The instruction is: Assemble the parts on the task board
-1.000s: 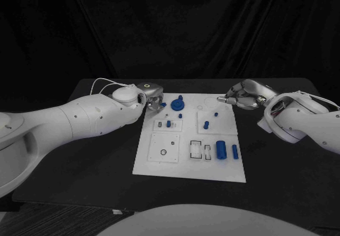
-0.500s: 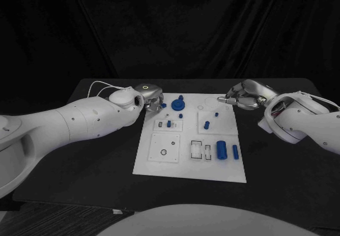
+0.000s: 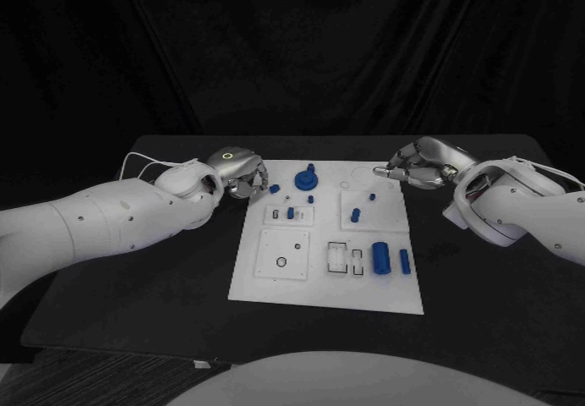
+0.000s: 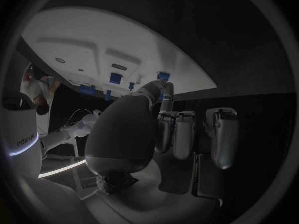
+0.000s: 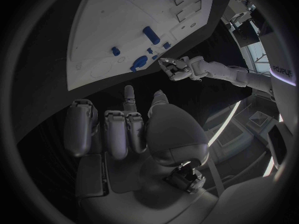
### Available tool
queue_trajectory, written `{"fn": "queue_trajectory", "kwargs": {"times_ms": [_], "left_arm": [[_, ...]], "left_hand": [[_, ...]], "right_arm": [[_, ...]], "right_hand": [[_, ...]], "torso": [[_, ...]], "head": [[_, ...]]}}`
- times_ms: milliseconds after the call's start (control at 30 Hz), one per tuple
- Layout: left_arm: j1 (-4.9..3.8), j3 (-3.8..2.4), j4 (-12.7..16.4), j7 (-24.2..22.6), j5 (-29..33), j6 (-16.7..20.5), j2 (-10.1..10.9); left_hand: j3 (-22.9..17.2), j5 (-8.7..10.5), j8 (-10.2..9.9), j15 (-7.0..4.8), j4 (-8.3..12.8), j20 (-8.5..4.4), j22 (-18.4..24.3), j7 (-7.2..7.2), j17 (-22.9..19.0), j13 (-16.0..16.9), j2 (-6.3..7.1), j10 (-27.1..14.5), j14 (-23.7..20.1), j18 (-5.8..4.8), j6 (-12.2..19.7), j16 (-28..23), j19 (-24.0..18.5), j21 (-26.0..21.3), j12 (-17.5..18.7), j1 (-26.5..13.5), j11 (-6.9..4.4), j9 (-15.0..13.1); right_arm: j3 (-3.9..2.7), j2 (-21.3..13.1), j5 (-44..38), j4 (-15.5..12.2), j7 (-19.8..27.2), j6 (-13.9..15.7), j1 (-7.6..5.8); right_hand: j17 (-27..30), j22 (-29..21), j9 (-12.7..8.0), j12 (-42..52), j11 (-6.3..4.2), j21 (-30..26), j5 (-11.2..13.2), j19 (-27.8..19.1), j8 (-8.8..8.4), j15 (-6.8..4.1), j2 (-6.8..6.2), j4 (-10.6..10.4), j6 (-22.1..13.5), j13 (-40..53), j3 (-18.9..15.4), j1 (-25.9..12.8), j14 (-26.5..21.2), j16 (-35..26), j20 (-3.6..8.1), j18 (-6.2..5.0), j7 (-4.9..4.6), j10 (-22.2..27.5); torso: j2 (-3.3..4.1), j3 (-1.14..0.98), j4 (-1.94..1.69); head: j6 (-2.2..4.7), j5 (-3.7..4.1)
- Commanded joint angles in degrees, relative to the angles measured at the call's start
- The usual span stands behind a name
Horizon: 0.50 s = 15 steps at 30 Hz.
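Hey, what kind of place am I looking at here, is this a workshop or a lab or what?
Most likely a robotics test lab: a white task board with small blue parts lies on a black table backed by dark curtains, with the left hand and right hand at its far corners.

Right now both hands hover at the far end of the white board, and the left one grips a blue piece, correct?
Not quite. In the left wrist view the left hand holds nothing. Both hands do hover at the task board's far end; the right hand is there too.
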<state>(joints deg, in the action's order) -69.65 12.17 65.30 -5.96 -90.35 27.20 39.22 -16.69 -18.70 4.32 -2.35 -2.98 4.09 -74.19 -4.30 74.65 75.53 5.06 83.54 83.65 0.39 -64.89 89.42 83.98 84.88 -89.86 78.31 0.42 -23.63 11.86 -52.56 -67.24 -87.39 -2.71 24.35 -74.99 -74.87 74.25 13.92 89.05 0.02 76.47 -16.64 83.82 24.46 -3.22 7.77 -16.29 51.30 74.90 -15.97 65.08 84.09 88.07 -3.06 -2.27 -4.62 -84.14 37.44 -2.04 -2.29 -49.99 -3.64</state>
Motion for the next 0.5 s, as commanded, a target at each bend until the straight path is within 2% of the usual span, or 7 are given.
{"fn": "queue_trajectory", "kwargs": {"times_ms": [33, 267, 500], "left_arm": [[-0.36, -0.05, 2.5, -4.9, 2.8, 7.1, 2.0], [-0.94, -0.05, 5.3, -9.8, 10.4, 9.0, 5.0], [-1.07, -0.04, 6.0, -11.2, 12.6, 7.8, 6.2]], "left_hand": [[-0.3, -0.68, 0.6, -0.31, 1.1, -0.23, -14.3, 0.08, 15.4, 14.5, 0.08, 6.5, 6.3, 0.80, -0.2, 0.6, 3.3, 0.4, -0.1, 0.4, -0.28, -0.7], [-0.2, -0.60, 0.6, -0.44, 0.9, -0.31, -14.3, 0.11, 15.4, 14.5, 0.05, 6.5, 6.3, 0.78, -0.4, 0.6, 3.3, 0.5, -0.1, 0.3, -0.49, -0.6], [0.2, 0.24, 0.3, -0.71, 0.2, -0.56, -14.2, 0.28, 15.4, 14.5, 0.09, 6.5, 6.3, 0.84, -0.5, 0.6, 3.1, 0.3, -0.1, -0.1, -0.77, -0.3]], "right_arm": [[-0.05, 0.1, -0.1, -0.2, -0.4, 0.4, 0.06], [-0.06, 1.4, -0.1, 0.0, 0.2, 0.6, -0.40], [-0.06, 2.9, -0.1, 0.6, 0.2, -0.6, -0.56]], "right_hand": [[-8.2, 11.3, 0.7, 1.0, 0.32, -0.8, -1.2, -0.3, -0.62, -0.14, 0.05, -0.2, 0.6, 15.1, -1.4, 1.8, 4.6, -0.9, 0.06, -1.11, -0.08, -5.9], [-8.2, 11.3, 0.8, 1.0, 0.29, -0.8, -1.3, -0.3, -0.66, -0.17, 0.16, 0.0, 0.7, 15.1, -1.3, 3.4, 4.6, -0.9, 0.08, -1.10, -0.05, -5.9], [-8.3, 11.3, 0.9, 1.0, 0.28, -0.9, -1.3, -0.3, -0.68, -0.18, 0.26, 0.1, 0.7, 15.1, -1.2, 4.2, 4.6, -0.9, 0.10, -1.11, -0.04, -5.9]], "torso": [[-0.02, 0.04, 0.01], [-0.05, 0.05, 0.00], [-0.12, 0.14, -0.03]], "head": [[-0.01, -0.39], [-0.01, -1.08], [-0.01, -1.43]]}}
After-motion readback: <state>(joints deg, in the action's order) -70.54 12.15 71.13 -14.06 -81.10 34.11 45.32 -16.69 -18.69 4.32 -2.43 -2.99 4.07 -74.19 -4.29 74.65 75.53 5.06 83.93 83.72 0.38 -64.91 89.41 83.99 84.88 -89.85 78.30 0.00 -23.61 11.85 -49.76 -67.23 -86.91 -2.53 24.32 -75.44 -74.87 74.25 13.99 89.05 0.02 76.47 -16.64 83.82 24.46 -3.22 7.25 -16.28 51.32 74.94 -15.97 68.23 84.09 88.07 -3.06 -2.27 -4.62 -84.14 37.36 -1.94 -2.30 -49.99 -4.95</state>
